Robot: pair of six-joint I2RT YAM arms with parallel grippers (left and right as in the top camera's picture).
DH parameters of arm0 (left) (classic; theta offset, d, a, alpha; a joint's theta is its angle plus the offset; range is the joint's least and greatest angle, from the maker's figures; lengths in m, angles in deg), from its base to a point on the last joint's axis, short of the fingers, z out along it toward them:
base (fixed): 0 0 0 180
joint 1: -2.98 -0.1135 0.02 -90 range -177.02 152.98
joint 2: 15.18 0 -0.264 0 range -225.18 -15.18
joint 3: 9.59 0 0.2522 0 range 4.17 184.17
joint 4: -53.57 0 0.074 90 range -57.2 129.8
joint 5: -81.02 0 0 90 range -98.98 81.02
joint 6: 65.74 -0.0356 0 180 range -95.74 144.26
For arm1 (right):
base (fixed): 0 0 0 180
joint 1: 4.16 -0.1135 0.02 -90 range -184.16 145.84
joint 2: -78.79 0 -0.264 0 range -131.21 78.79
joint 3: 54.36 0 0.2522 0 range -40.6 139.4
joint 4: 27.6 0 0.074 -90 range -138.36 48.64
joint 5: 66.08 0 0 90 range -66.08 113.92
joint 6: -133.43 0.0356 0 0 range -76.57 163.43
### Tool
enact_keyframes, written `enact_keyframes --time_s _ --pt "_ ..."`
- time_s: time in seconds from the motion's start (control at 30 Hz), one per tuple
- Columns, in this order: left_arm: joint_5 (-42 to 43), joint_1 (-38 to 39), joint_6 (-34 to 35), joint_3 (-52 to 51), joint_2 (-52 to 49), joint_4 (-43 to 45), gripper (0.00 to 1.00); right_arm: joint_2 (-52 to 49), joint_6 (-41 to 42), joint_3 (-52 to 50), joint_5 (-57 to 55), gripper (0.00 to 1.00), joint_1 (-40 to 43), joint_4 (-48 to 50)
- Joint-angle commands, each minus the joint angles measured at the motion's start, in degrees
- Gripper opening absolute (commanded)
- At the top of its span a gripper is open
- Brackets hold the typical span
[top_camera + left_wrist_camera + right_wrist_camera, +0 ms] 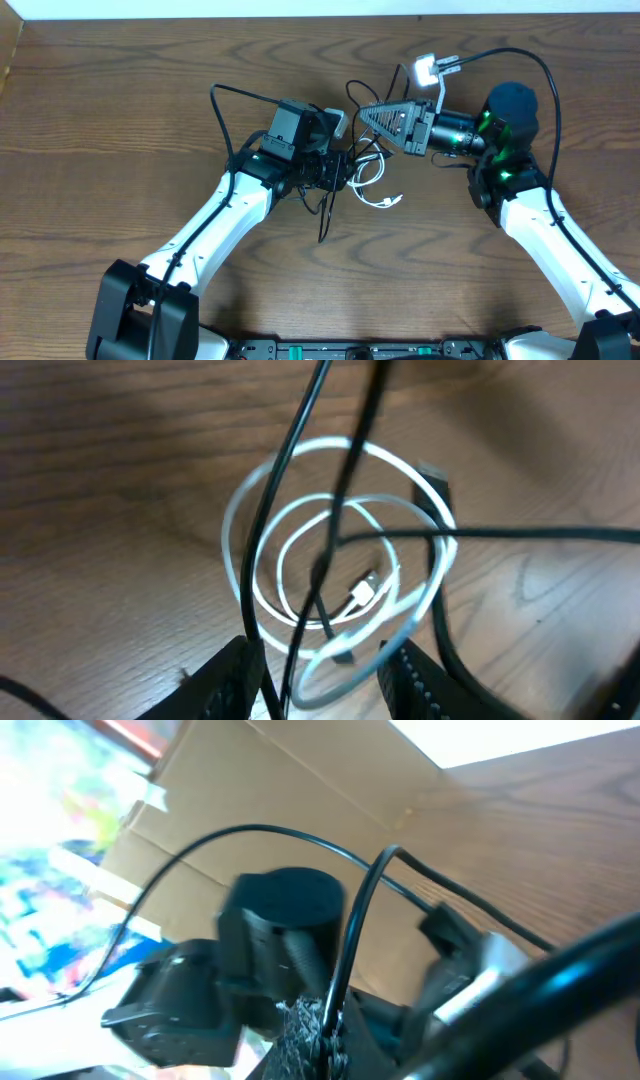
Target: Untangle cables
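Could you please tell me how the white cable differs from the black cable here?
The white cable hangs coiled in loose loops over the table; the black cable runs in nearly straight strands across that coil. The white cable looks bright against the wood, the black cable dark. Both are thin cords.

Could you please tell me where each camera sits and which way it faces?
Overhead: above the table, facing straight down; left arm, right arm, cables between them.
Left wrist: on the left arm, facing down at the coiled white cable; the open left end effector frames the bottom.
Right wrist: tilted sideways, facing across at the left arm and cardboard; right end effector pinches a black cable.
Shared: overhead and left wrist both show the white cable.
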Motion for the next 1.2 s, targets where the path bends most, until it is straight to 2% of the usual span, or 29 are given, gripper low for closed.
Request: enact_keyframes --time_s 0.0,0.1,0.17,0.23,0.33,0.47,0.57,0.63,0.67,0.77,0.87,1.0,1.17 --pt "-1.6 -0.1 -1.2 0.1 -0.5 0.3 0.42 1.1 4.1 0.5 2.1 0.01 0.1 2.6" --pt "-1.6 0.0 -1.2 0.1 -0.8 0.2 0.37 1.1 4.7 0.5 2.5 0.01 0.1 3.7" --pt "-1.5 0.0 -1.2 0.1 -0.8 0.2 0.2 1.1 4.6 0.5 2.4 0.01 0.2 3.5" --pt "-1.5 0.0 -1.2 0.1 -0.8 -0.2 0.08 1.1 4.2 0.5 2.2 0.01 0.2 2.5" --pt "-1.5 0.0 -1.2 0.1 -0.6 -1.3 0.08 1.1 -0.5 0.5 -0.2 0.01 0.3 -5.7" --pt "-1.3 0.0 -1.0 0.1 0.7 -2.3 0.07 1.1 -11.3 0.5 -12.7 0.01 0.3 -27.4" --pt "-1.3 -0.2 -1.0 0.1 4.0 -3.7 0.07 1.1 -17.0 0.5 -30.4 0.01 0.3 -43.0" --pt "-1.4 -0.6 -1.0 0.1 5.9 -4.8 0.07 1.1 -18.0 0.5 -39.1 0.01 0.3 -48.7" --pt "-1.6 -1.8 -1.0 0.1 8.7 -6.9 0.07 1.1 -19.5 0.5 -49.5 0.01 1.0 -54.9" --pt "-1.6 -5.4 -1.0 0.1 13.2 -10.3 0.08 1.1 -21.3 0.5 -60.6 0.01 3.4 -60.9" --pt "-1.5 -12.5 -1.0 0.1 18.8 -13.8 0.07 1.1 -24.2 0.5 -68.3 0.01 8.9 -65.5" --pt "-1.5 -24.6 -1.0 0.1 25.4 -15.5 0.08 1.1 -26.3 0.5 -70.5 0.01 18.0 -69.0" --pt "-1.1 -35.1 0.0 0.1 29.2 -15.5 0.08 1.1 -26.7 0.5 -70.5 0.01 27.4 -70.0"
